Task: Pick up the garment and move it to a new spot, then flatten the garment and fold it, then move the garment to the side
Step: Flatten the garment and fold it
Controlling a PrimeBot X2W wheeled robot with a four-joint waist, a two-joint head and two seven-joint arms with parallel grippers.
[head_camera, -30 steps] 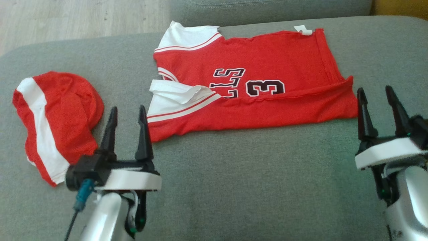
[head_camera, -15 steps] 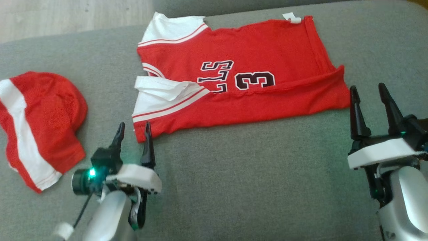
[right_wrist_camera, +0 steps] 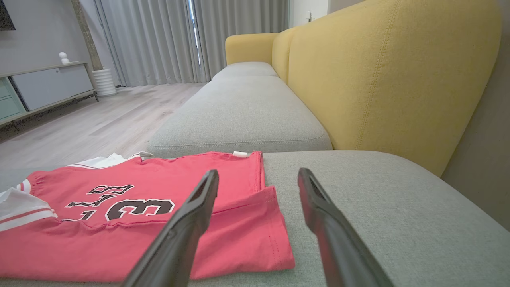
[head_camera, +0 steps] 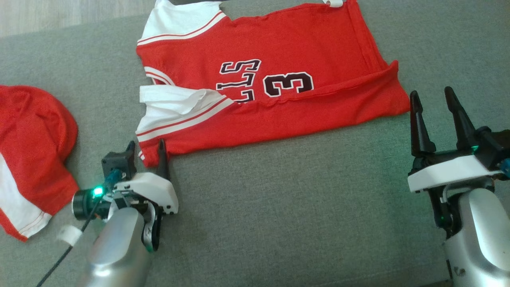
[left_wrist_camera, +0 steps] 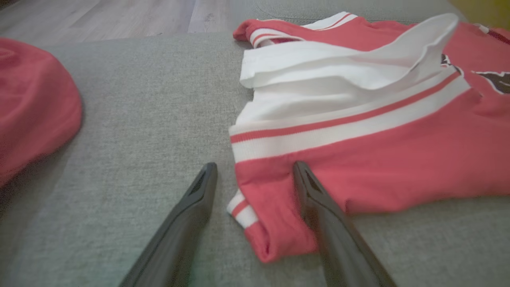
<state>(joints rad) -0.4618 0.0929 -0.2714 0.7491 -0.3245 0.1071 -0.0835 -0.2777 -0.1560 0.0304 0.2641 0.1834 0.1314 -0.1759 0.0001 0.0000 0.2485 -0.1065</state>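
Garment (left_wrist_camera: 378, 159) corner lies between the spread left fingers (left_wrist_camera: 191, 211).

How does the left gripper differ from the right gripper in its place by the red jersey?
The left gripper has the red jersey's sleeve-side corner between its fingers; the right gripper stands beside the hem corner, off the cloth. The left gripper tips down toward the cushion; the right gripper points more level. Both are open, holding nothing.
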